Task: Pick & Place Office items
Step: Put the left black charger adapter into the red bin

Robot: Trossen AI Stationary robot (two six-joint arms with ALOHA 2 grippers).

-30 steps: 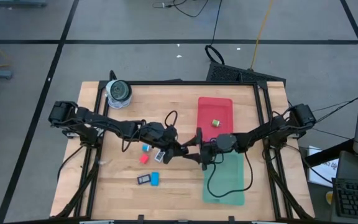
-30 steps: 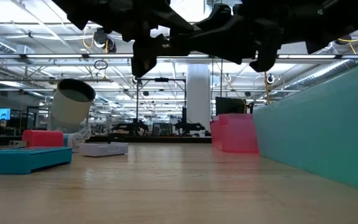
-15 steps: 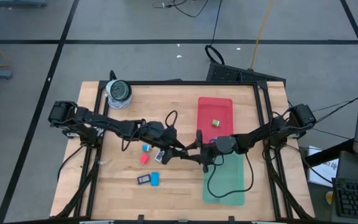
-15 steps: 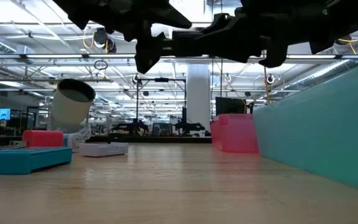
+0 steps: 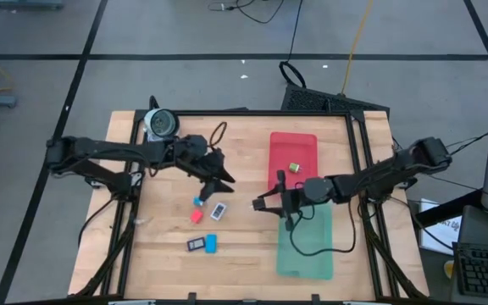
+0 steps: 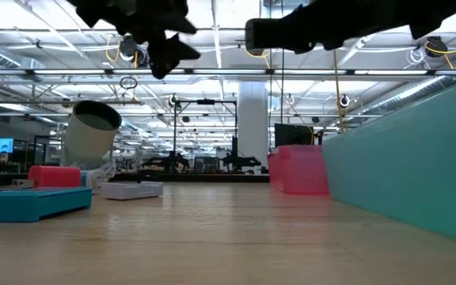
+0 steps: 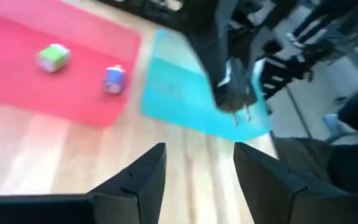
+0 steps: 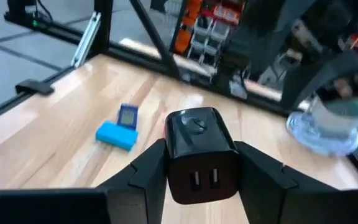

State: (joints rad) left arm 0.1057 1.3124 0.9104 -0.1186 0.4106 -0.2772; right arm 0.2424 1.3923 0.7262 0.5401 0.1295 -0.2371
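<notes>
My right gripper (image 5: 258, 203) is shut on a black plug block (image 8: 197, 155), above the table just left of the green tray (image 5: 307, 250). The left wrist view shows the block (image 7: 230, 93) with two metal prongs. My left gripper (image 7: 197, 168) stands open and empty above the table's middle (image 5: 227, 180), apart from the block. On the wood lie a blue piece (image 5: 199, 202), a red piece (image 5: 196, 216), a white tag (image 5: 219, 210), a dark piece (image 5: 196, 244) and a blue bar (image 5: 212, 244). Two small items (image 7: 55, 57) (image 7: 113, 78) lie in the red tray (image 5: 293, 144). My right gripper pinches the plug block by two opposite sides (image 8: 171, 158) between its two fingers (image 8: 143, 171). The fingers lie about level and point toward the table's left. The block's face with two ports looks back at the wrist. It is lifted clear of the table.
A grey roll (image 5: 161, 124) stands at the far left corner. The red tray lies far right of the middle and the green tray lies nearer, both right of my grippers. Bare wood stretches across the near middle. Black frame rails (image 5: 358, 144) edge the table.
The two grippers stood together at the table's middle. My left gripper has drawn away from the right one, up and toward the far left. My right gripper has risen and rolled, and has taken the plug block over from the left one.
</notes>
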